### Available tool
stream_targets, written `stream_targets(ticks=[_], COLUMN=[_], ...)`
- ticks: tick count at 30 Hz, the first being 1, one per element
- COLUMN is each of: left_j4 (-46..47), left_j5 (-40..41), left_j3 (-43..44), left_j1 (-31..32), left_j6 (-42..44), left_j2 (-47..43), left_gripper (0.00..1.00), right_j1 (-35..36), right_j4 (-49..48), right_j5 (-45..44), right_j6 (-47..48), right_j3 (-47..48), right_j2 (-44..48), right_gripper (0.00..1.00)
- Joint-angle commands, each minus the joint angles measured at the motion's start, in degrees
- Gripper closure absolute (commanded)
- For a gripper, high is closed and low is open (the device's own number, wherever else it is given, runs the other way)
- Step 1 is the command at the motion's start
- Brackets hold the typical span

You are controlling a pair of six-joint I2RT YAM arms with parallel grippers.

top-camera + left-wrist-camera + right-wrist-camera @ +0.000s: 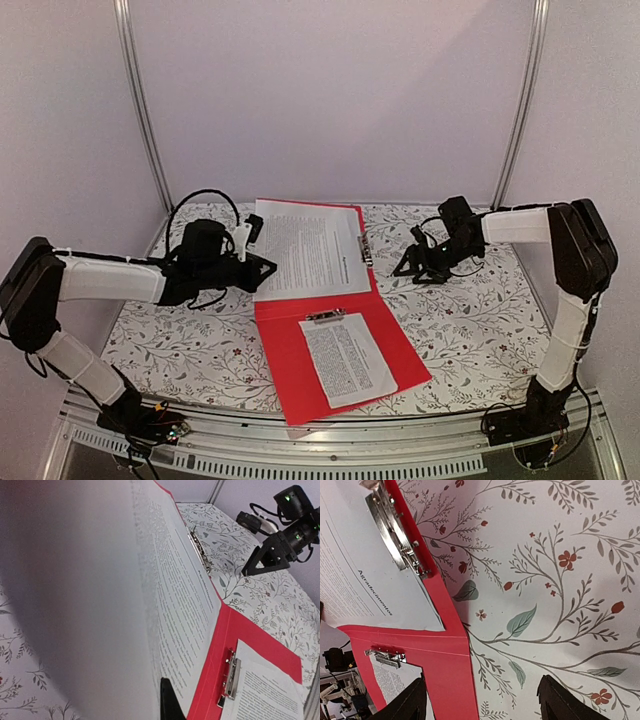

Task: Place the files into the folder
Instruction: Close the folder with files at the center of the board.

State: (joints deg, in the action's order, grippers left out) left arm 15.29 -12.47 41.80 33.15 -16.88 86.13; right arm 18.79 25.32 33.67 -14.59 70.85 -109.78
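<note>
While our left claw (264, 262) pinches the files (310, 250) by their left edge atop the open folder (285, 365), our right claw (408, 270) gapes wide and empty over the table (480, 310) beside it.

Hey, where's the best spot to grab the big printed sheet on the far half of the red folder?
Take the sheet by its free left edge, coming from the left: the metal clip pins its right edge, and the left gripper sits right there.

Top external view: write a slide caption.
Open red folder holding printed sheets on a floral table, flanked by left gripper and right gripper.
</note>
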Motion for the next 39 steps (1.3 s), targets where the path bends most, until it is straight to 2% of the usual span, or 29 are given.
stream_targets(ticks=[1,10,16,19,24,27,31,39], left_j4=[1.7,-2.3,-2.3,-1.2,0.8,6.9,10.0,-0.1], left_j5=[19.4,38.9,45.5,48.0,54.7,57.8,56.6,48.2], left_j3=[-2.5,-0.2,2.1,2.6,3.9,1.8,0.4,1.1], left_j1=[8.6,25.8,35.2,38.5,41.5,42.8,44.5,48.6], left_j6=[11.0,25.6,31.5,33.3,34.2,37.9,41.9,43.8], left_j2=[-3.3,1.1,5.3,6.2,7.2,7.2,6.7,6.9], left_gripper=[1.0,0.97,0.91,0.91,0.98,1.0,0.98,0.83], right_j1=[-2.6,-5.5,-7.4,-8.3,-9.3,-9.9,-10.3,-10.5], right_j4=[0.1,-1.1,-1.1,-1.1,-1.6,-1.6,-1.3,-1.0], right_j5=[1.4,1.7,0.8,0.2,-0.4,-0.8,-1.0,-1.3], right_j6=[-2.2,-3.1,-2.6,-2.4,-2.7,-3.0,-3.1,-2.6], right_j3=[0.5,-0.2,-0.7,-1.1,-1.7,-1.6,-1.0,-0.9], right_j2=[2.9,3.2,2.9,2.9,3.0,3.3,2.7,1.4], right_gripper=[0.23,0.23,0.23,0.23,0.23,0.23,0.22,0.22])
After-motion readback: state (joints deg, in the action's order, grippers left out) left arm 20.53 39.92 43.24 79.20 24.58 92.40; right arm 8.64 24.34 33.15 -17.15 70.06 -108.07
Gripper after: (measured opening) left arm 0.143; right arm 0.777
